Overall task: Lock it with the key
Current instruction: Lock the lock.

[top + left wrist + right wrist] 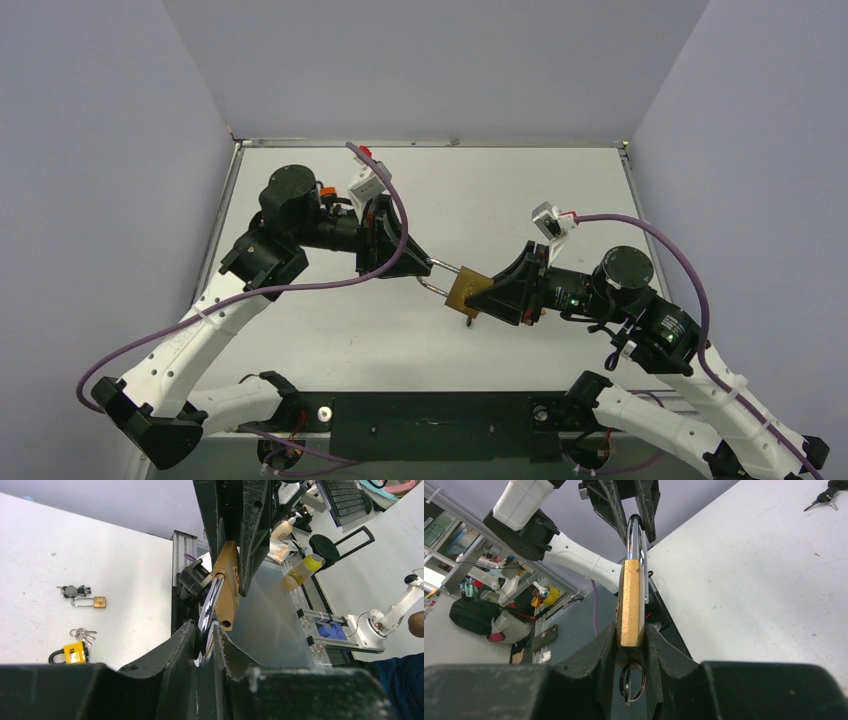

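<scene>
You've got the lock (467, 290) in the air over the middle of the desk (500, 190). Right end effector (631, 640) is clamped on the brass body (630, 605), left end effector (205, 635) is closing on the shackle (210, 600). Key ring (631, 680) hangs below the body.

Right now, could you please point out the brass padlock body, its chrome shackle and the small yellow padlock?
Brass padlock body (630, 605): right wrist view, narrow side face.
Chrome shackle (633, 535): right wrist view, near its bend.
Small yellow padlock (76, 653): left wrist view, yellow body.
</scene>
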You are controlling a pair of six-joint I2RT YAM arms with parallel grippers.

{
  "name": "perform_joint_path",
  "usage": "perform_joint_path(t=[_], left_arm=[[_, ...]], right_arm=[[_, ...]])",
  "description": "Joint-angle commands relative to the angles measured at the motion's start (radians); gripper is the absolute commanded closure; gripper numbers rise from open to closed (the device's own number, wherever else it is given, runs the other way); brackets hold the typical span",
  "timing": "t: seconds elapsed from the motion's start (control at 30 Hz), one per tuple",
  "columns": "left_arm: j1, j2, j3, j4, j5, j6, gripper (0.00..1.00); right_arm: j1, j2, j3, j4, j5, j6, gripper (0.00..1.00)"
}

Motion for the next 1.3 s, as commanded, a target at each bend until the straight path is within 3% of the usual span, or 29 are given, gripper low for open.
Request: perform_joint_path(t=[0.0,0.5,0.67,1.27], left_arm=[[-0.007,-0.015,0.029,-0.018,-0.006,-0.011,0.84],[-0.028,0.005,0.033,-0.018,-0.020,-0.062,0.87],[-0.031,0.017,0.040,-0.055,-0.040,-0.058,1.00],[-0.116,-0.043,0.060,-0.192,-0.348,0.051,1.00]], right_arm=[[-0.001,-0.025,0.071,0.089,0.062,-0.044,1.00],[-0.001,-0.027,0.070,0.072,0.085,-0.090,1.00],[-0.002,-0.029,0.070,0.064,0.089,-0.100,1.00],[-0.004,0.028,0.038,0.293,-0.027,0.047,1.00]])
